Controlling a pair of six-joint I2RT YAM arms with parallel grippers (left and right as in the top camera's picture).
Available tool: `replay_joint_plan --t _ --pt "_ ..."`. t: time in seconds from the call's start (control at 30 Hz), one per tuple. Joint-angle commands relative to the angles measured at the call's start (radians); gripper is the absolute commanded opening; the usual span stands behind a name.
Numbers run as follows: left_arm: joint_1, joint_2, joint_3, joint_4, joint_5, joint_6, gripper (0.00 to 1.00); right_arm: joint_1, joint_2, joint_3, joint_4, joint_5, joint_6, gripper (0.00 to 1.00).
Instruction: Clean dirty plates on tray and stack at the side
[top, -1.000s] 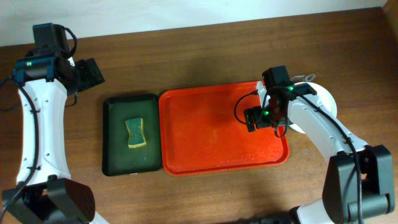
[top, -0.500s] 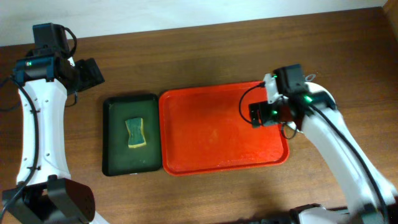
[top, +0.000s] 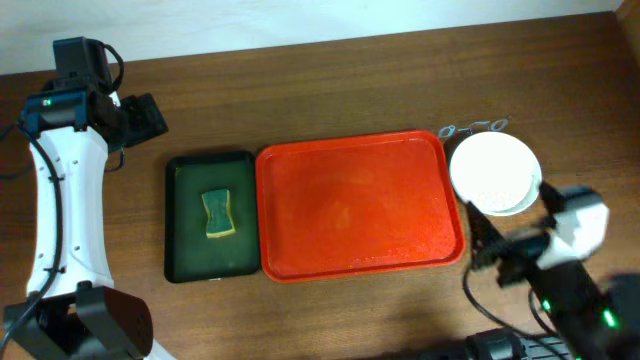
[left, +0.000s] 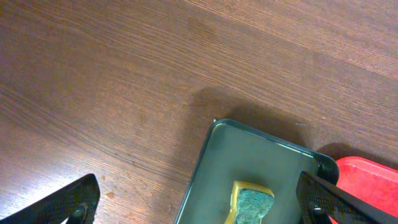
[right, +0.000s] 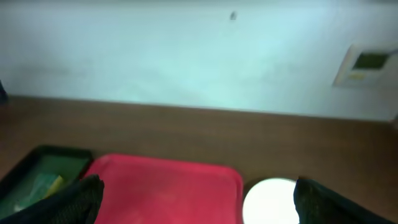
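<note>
Near and right, our right jaws gape wide and empty. The plates (top: 495, 170) sit stacked just beyond them on the table (top: 350, 80), beside the bare tray's (top: 350, 210) right rim. Our left jaws, far left, are equally wide and hold nothing.

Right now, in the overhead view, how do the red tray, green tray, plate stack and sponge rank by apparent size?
1. red tray
2. green tray
3. plate stack, beside the red tray
4. sponge, lying in the green tray
None look alike in size. All sit at table level, so nearness to the camera hardly skews the order.
</note>
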Motion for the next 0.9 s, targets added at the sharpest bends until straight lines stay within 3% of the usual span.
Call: replay_joint_plan --t 0.0,0.2,0.27,0.43,0.5,0.77,0.87 --pt "0.002 -0.013 0.011 0.002 -0.001 -0.013 0.99 0.003 -0.143 -0.019 0.006 0.033 -0.014 0.98" --pt "0.002 -0.013 0.011 0.002 -0.001 -0.013 0.99 -0.122 -0.414 -0.233 0.156 0.019 -0.013 0.98" --pt "0.002 -0.013 0.011 0.002 -0.001 -0.013 0.99 -0.155 -0.438 -0.352 0.344 -0.005 -0.013 0.98" --pt "0.002 -0.013 0.011 0.001 -0.001 -0.013 0.99 -0.158 -0.439 -0.714 1.120 -0.104 -0.006 0.98" --pt "0.002 -0.013 0.011 0.002 -0.001 -0.013 0.99 -0.158 -0.439 -0.828 1.285 -0.103 -0.006 0.98" --pt "0.002 -0.013 0.011 0.002 -0.001 -0.013 0.99 -0.157 -0.439 -1.081 1.308 -0.100 -0.006 0.98" --pt "0.002 -0.013 0.011 0.002 -0.001 -0.013 0.99 -0.142 -0.439 -1.081 1.085 -0.096 -0.006 0.98"
